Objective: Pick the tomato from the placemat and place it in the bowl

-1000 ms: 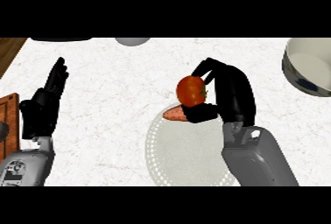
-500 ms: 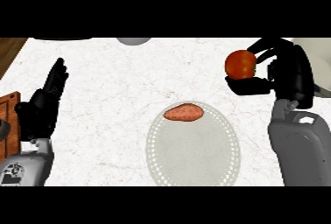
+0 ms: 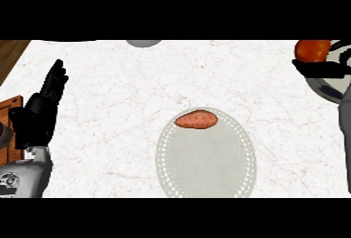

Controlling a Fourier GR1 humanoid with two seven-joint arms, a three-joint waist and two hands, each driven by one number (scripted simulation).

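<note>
1. The right hand (image 3: 322, 69), black fingers curled round the round red-orange tomato (image 3: 313, 49), holds it over the grey bowl (image 3: 322, 90) at the tabletop's right edge.
2. Carrying step nearly finished; next, lower and release inside the rim.
3. The left hand (image 3: 37, 114) rests open at the left.

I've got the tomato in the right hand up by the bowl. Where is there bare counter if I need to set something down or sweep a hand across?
Bare counter runs wide between the resting left hand and the placemat, and above the mat toward the far edge. The placemat's lower half is free; an orange-brown vegetable lies at its top. Crowded: the right corner, where the right hand holds the tomato at the bowl.
</note>
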